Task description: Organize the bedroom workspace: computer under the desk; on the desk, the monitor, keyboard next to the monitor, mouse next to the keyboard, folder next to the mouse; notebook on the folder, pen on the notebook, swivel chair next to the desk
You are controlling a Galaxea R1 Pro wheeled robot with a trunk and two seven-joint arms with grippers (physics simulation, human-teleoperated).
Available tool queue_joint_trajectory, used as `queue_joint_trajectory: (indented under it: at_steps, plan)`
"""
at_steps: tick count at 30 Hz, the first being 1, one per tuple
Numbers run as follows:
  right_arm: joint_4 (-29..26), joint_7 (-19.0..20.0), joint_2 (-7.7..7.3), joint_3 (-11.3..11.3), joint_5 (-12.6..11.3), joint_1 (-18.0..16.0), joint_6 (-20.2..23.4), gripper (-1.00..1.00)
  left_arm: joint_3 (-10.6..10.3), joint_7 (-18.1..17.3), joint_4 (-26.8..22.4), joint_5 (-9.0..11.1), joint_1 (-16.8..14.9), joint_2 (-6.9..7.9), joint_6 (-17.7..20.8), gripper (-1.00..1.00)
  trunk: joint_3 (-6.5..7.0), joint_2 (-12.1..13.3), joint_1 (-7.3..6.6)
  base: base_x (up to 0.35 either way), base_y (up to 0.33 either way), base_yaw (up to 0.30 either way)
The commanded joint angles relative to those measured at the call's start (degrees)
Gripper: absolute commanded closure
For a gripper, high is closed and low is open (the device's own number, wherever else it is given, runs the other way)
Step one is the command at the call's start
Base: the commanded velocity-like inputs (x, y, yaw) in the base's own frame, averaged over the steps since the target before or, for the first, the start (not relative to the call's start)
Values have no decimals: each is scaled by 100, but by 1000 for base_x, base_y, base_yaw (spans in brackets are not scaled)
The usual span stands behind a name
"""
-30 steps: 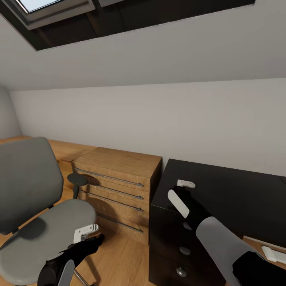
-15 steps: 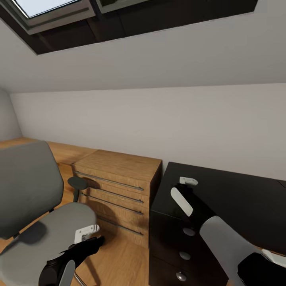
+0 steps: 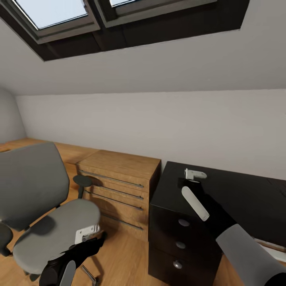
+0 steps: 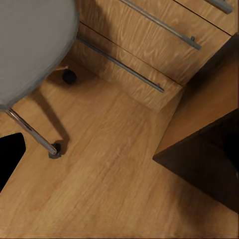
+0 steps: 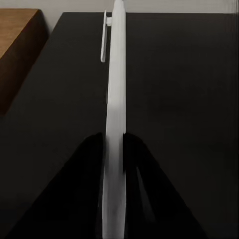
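— Pen (image 5: 113,114): where do we have it?
— In our right gripper (image 5: 113,189), its dark fingers (image 5: 82,194) clamped on the pale stick, above the black drawer unit (image 3: 180,234) at the right.
— And our left gripper (image 3: 85,233)?
— It hangs low over the wood floor (image 4: 114,184), just beside the swivel chair (image 3: 43,198); its jaws stand open.
— What lies between the chair and the black unit?
— The light-wood drawers (image 3: 119,186) against the far wall, under the skylights (image 3: 59,16).
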Motion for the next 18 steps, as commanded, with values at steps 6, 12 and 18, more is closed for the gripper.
queue_joint_trajectory:
  at_steps: [6,12,18]
  plan:
    - [-197,-96,-17,-168,-40,17,33,100,-93,57,648,61,-4,-15,25,-100,102,238,-136,-242,0,-18]
    - [-264,-124,-25,-227,-32,35,40,100,-223,66,1253,61,-4,-27,10,-100,209,479,-268,-38,0,-16]
    - [-277,-125,-25,-231,-40,36,43,100,-235,36,3436,39,-4,27,-1613,-100,317,720,-400,-1,0,-145]
